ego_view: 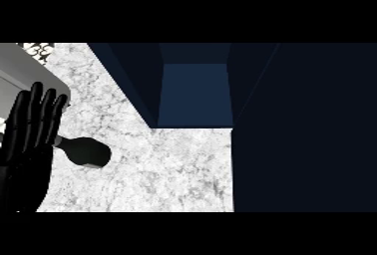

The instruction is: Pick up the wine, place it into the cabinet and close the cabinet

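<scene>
Left hand (29, 149): black, at the left edge of the head view, nearest to the viewer; it rises from the near-left corner with the palm flat and upright.
Fingers (46, 107): released, straight and side by side, tips pointing far; they curl round nothing and hold nothing.
Grey slab (18, 67): pale grey with a rounded edge, in the far-left corner, partly hidden behind the fingertips; what it is cannot be told.
Wine (88, 151): a dark bottle seen steeply from above, on the counter just right of the left hand; its narrow neck points left and meets the hand's edge, and its broad body lies to the right. Whether neck and hand touch cannot be told. It is outside the cabinet, near and to the left of the opening.
Counter (177, 169): white marbled stone, running from the far left down to the near edge and right as far as the dark panel.
Cabinet (193, 92): dark blue, at the far middle; it stands open, showing a lighter blue inner face between darker side walls, with nothing visible inside.
Dark panel (309, 129): near-black blue, filling the whole right side from far to near; whether it is the cabinet's door cannot be told.
</scene>
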{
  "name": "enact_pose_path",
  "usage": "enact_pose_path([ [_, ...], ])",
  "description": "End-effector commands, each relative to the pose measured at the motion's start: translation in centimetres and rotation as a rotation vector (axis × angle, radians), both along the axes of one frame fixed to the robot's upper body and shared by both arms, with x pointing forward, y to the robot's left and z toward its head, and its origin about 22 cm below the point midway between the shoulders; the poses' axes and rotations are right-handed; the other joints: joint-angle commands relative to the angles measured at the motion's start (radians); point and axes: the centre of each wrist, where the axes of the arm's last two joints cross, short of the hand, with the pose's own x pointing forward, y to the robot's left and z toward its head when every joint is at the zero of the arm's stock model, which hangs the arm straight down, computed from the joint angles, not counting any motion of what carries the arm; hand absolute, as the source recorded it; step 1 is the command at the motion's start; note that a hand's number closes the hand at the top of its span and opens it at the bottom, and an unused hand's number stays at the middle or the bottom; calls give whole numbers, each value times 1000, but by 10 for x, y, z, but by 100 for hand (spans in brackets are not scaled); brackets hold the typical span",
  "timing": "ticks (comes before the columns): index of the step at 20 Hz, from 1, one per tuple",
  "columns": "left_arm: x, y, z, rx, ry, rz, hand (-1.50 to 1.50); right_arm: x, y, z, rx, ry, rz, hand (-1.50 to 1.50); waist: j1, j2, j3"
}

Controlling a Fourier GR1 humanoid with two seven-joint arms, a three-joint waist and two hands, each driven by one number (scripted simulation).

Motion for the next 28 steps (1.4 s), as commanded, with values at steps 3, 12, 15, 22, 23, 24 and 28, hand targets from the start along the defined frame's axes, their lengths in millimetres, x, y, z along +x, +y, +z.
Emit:
enact_pose_path([
  [3,-14,25,-10,10,2,-296,-150,-13,-5,-9,2,43,40,-150,6,-32,-9],
  [12,-44,48,-29,-182,246,-740,-150,-52,7,4,9,180,280,-150,5,-36,-8],
  [15,-47,73,-10,-156,234,-748,-150,-67,15,12,-5,172,287,-150,4,-32,-7],
  [22,-73,72,20,-197,260,-764,-150,-81,21,54,11,177,295,-150,10,-32,-7],
  [23,-74,77,18,-182,237,-758,-150,-68,21,61,8,183,287,-150,14,-31,-8],
  [24,-64,74,25,-205,243,-743,-150,-69,33,50,1,176,301,-150,8,-31,-7],
  [28,-86,80,34,-226,263,-745,-150,-64,22,48,-2,188,303,-150,12,-31,-7],
])
